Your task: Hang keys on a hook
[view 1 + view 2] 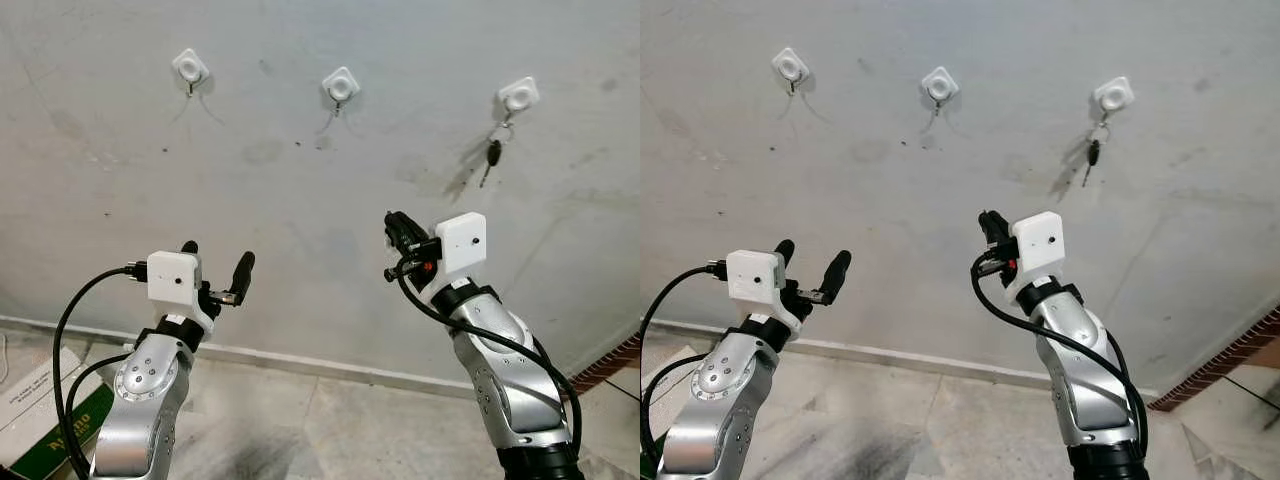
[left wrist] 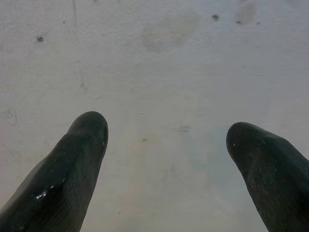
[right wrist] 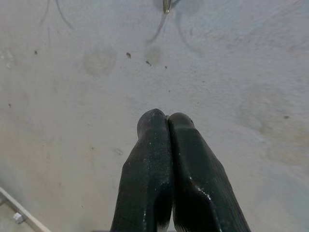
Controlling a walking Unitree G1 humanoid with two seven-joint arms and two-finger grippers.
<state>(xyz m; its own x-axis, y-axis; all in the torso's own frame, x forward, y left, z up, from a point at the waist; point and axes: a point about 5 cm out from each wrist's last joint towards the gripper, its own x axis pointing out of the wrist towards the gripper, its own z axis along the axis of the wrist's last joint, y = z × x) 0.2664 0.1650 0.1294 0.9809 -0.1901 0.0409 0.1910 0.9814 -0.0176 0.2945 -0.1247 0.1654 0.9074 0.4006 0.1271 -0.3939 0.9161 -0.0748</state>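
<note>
Three white hooks are fixed high on the grey wall: a left hook [image 1: 190, 67], a middle hook [image 1: 340, 86] and a right hook [image 1: 518, 97]. A bunch of keys [image 1: 492, 152] with a black-headed key hangs from the right hook by its ring. My right gripper [image 1: 394, 225] is raised below and left of the keys, shut with nothing between its fingers [image 3: 166, 145]. My left gripper [image 1: 215, 260] is held up lower on the left, open and empty, pointing at bare wall [image 2: 164, 87].
A white skirting strip [image 1: 300, 360] runs along the foot of the wall above a tiled floor. A cardboard box [image 1: 40, 420] with green print lies at the lower left. Brickwork [image 1: 610, 365] shows at the lower right.
</note>
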